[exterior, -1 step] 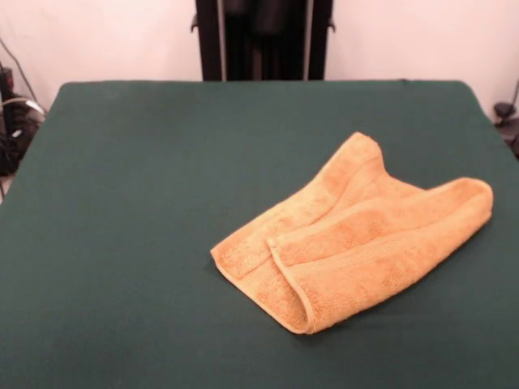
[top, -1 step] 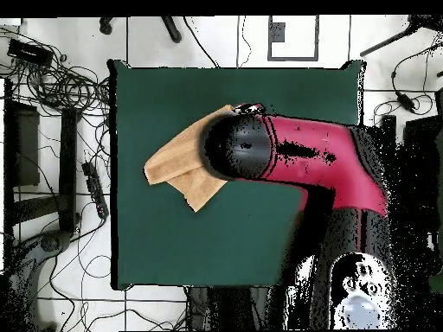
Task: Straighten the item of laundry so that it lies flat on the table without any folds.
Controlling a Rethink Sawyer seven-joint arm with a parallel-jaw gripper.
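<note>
The item of laundry [exterior, -1 step: 357, 235], an orange-tan terry towel, lies folded over itself on the right half of the dark green table [exterior, -1 step: 162, 203]. One hemmed flap is doubled across the top, with a rolled edge at the near corner. In the overhead view the towel [top, -1 step: 177, 164] lies near the table's [top, -1 step: 260, 233] left edge. The red and black arm [top, -1 step: 303, 156] reaches over it and hides its right part. The gripper itself shows in neither view.
Cables and dark equipment [exterior, -1 step: 12, 121] sit off the table's left edge in the front view. In the overhead view, tangled cables [top, -1 step: 60, 86] and a power strip [top, -1 step: 93, 186] lie on the tiled floor left of the table.
</note>
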